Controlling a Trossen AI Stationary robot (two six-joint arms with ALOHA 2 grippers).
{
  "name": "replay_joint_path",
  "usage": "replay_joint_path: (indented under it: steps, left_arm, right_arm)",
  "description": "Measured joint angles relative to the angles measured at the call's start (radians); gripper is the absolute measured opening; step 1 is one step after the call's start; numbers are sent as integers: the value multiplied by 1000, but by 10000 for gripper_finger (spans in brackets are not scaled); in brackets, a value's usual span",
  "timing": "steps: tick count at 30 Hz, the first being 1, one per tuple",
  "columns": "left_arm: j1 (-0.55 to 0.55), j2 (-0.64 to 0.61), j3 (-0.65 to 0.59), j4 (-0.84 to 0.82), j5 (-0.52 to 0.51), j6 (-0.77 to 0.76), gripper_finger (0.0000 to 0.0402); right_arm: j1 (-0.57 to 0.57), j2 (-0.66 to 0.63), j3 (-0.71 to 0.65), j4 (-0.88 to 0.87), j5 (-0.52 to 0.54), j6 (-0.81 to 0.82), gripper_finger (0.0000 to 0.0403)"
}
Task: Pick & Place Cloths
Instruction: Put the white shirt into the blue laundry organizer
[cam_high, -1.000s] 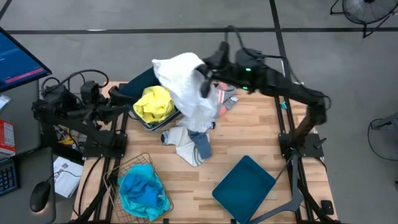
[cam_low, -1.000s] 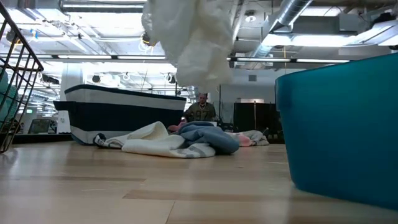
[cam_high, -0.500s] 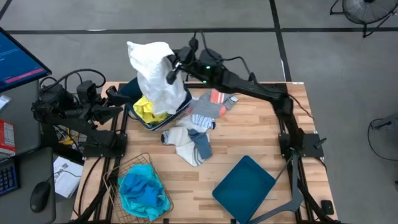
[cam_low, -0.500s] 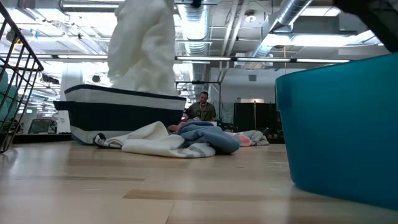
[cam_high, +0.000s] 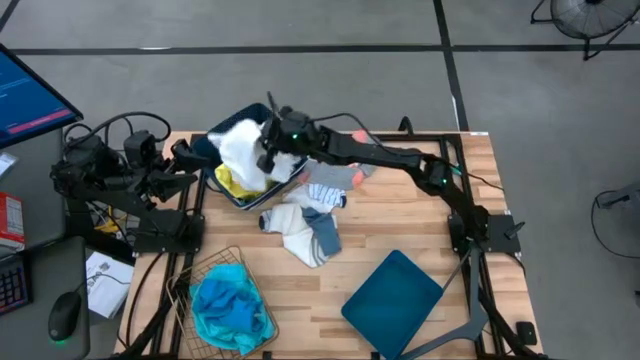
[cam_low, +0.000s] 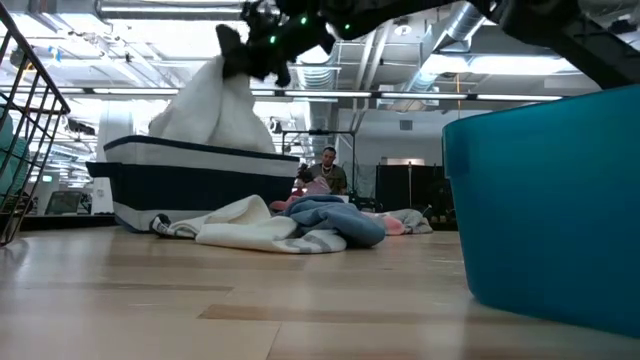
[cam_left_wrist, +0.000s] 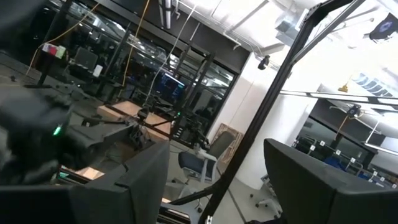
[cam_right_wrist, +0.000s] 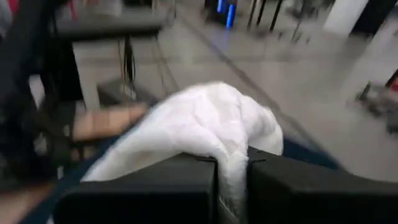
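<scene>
My right gripper (cam_high: 268, 150) reaches across to the dark blue bin (cam_high: 212, 143) at the table's far left and is shut on a white cloth (cam_high: 240, 150). In the low view this white cloth (cam_low: 215, 105) rises as a heap out of the bin (cam_low: 200, 185) below the gripper (cam_low: 250, 50). A yellow cloth (cam_high: 232, 180) lies in the same bin. White and blue-grey cloths (cam_high: 305, 228) and a striped sock (cam_high: 325, 195) lie on the table's middle. A turquoise garment (cam_high: 230, 305) fills the wire basket. My left gripper (cam_high: 185, 155) waits open at the left edge. My right gripper pinches a bunched fold at the top of the white cloth (cam_right_wrist: 231, 165) between its two fingers (cam_right_wrist: 155, 193), coming from the table's right and slanting down. The cloth spreads below and ahead of the fingers. Its lower part (cam_low: 200, 125) sits inside the bin.
A teal bin (cam_high: 392, 290) lies at the near right and looms close in the low view (cam_low: 550, 220). The wire basket (cam_high: 205, 270) stands at the near left. A person (cam_low: 325, 175) sits in the room beyond the table. Bare wood shows between the pile and the teal bin.
My right gripper has travelled from above the table's middle toward the left edge and come down over the dark blue bin, staying shut. The white cloth, which hung long and clear in the air, has sunk into the bin and bunched into a heap.
</scene>
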Motion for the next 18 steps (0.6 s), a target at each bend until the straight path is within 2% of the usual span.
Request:
replay_joint_path:
  steps: [4, 8, 12, 18]
  left_arm:
    - [0, 1, 0, -1, -1, 2, 245]
    - [0, 3, 0, -5, -27, 46, 245]
    - [0, 10, 0, -5, -101, 122, 245]
    - [0, 49, 0, -14, -189, 289, 245]
  right_arm:
    - [-13, 42, 1, -112, -7, 50, 11]
    - [-13, 65, 0, -161, -20, 37, 53]
    - [-2, 47, 8, -179, -22, 31, 125]
    - [6, -73, 87, -272, -26, -64, 269]
